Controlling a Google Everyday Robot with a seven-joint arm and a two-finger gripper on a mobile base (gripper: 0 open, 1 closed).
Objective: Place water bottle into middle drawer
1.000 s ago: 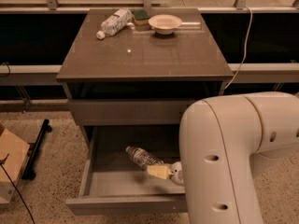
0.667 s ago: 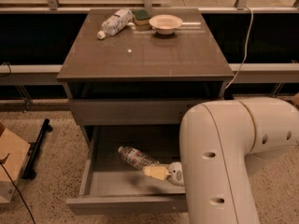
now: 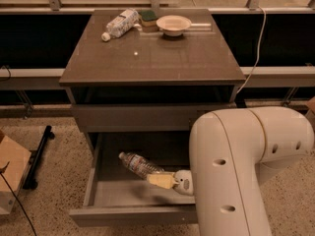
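The water bottle (image 3: 138, 164), clear and crinkled, is tilted inside the open middle drawer (image 3: 132, 216), cap end toward the left rear. My gripper (image 3: 161, 180), with pale yellow fingers, is shut on the bottle's right end and holds it just above the drawer floor. My large white arm (image 3: 236, 171) hides the drawer's right part.
On the cabinet top (image 3: 152, 58) lie a second clear bottle with a white cap (image 3: 119, 23), a sponge (image 3: 148, 16) and a white bowl (image 3: 173, 23). A closed taller drawer front (image 3: 133, 117) sits above. A cardboard box (image 3: 10, 176) and a black stand (image 3: 38, 156) are on the floor to the left.
The gripper has carried the water bottle a little to the left inside the open drawer. The arm has shifted slightly with it.
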